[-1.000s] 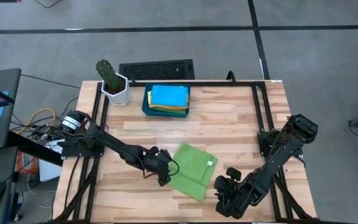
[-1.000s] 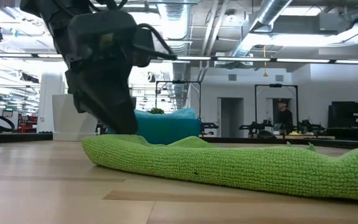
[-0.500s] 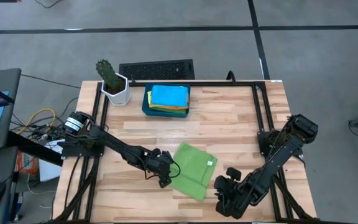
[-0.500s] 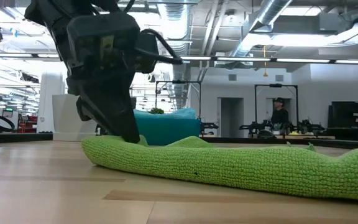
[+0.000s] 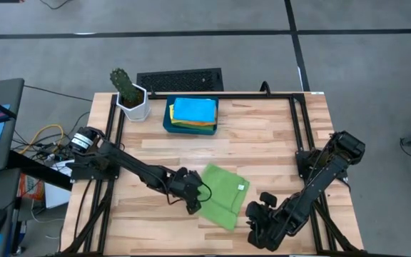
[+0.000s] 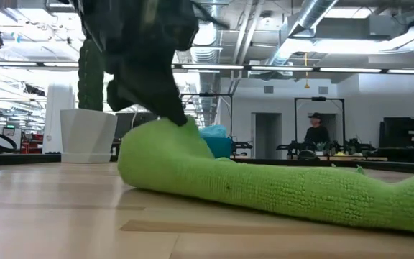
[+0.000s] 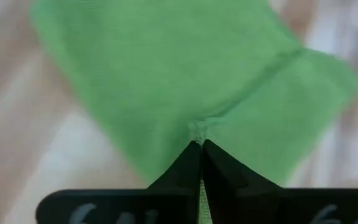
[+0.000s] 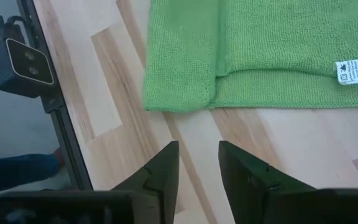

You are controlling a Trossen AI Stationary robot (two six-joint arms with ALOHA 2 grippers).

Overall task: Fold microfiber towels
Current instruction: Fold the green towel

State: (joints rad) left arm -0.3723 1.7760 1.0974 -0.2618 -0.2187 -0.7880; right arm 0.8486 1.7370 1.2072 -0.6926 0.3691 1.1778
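My left gripper (image 5: 195, 202) pinches the left edge of the green towel (image 5: 223, 194) at mid-table, lifting it to carry across for the fold; my right gripper (image 8: 197, 163) waits part-open beside its near corner. Farther back, the other towels (image 5: 193, 112) sit stacked in the teal tray (image 5: 168, 124), already folded.

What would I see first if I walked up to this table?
You'd spot the bright green towel near the table's front middle, its left edge pinched by the left gripper. Behind it a teal tray holds stacked cloths, blue on top, beside a potted cactus.
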